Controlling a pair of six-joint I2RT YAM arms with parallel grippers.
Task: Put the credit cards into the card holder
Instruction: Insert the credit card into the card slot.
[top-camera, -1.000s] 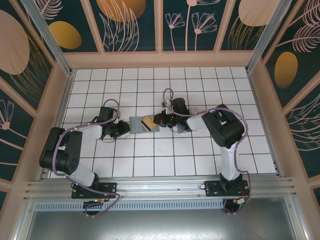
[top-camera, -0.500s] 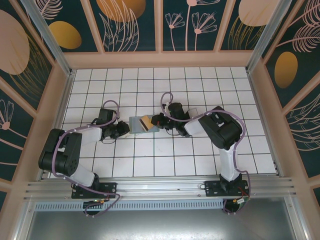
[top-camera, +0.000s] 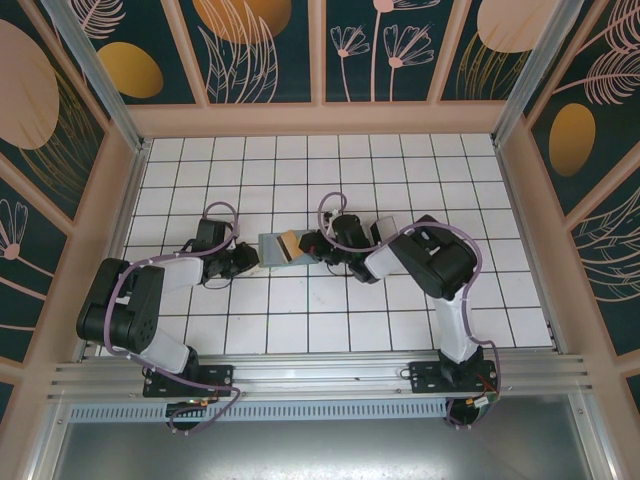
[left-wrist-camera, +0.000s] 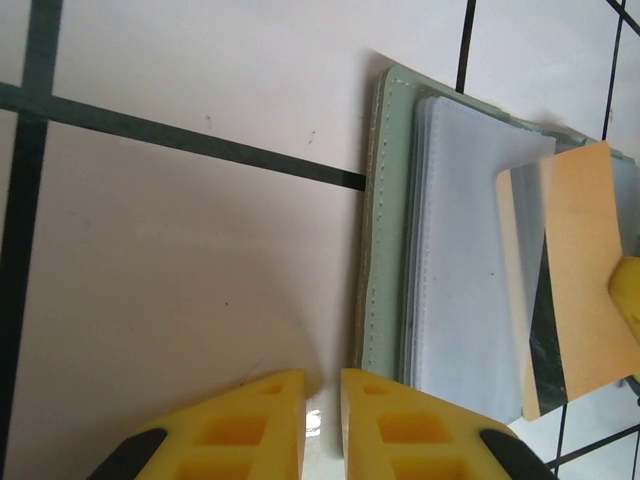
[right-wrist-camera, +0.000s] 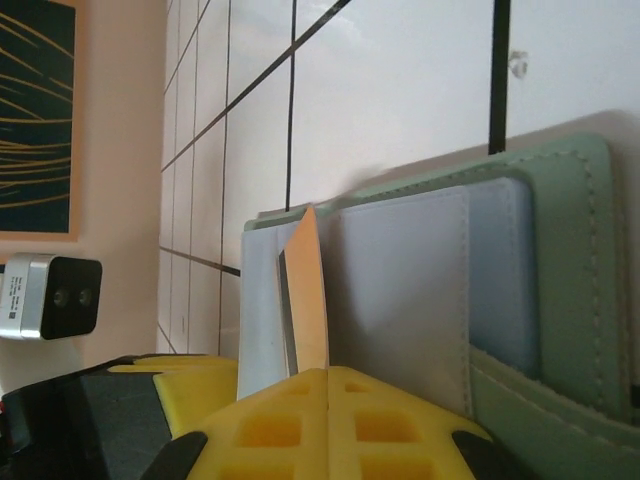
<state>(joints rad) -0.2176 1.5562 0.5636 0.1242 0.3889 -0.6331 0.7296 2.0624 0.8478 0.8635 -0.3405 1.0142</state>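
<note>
The thin tan-gold plastic credit card (left-wrist-camera: 575, 290), likely light, stiff and slippery, is pinched at its end by the closed right jaws over the soft grey-green card holder (left-wrist-camera: 383, 220) near the middle of the counter (top-camera: 400, 305); whether the left jaws grip anything I cannot tell.

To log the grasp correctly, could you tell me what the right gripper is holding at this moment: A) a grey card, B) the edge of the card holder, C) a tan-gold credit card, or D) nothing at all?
C: in the right wrist view the right gripper is pinched shut on the tan-gold credit card, whose far end lies over the open card holder.
</note>
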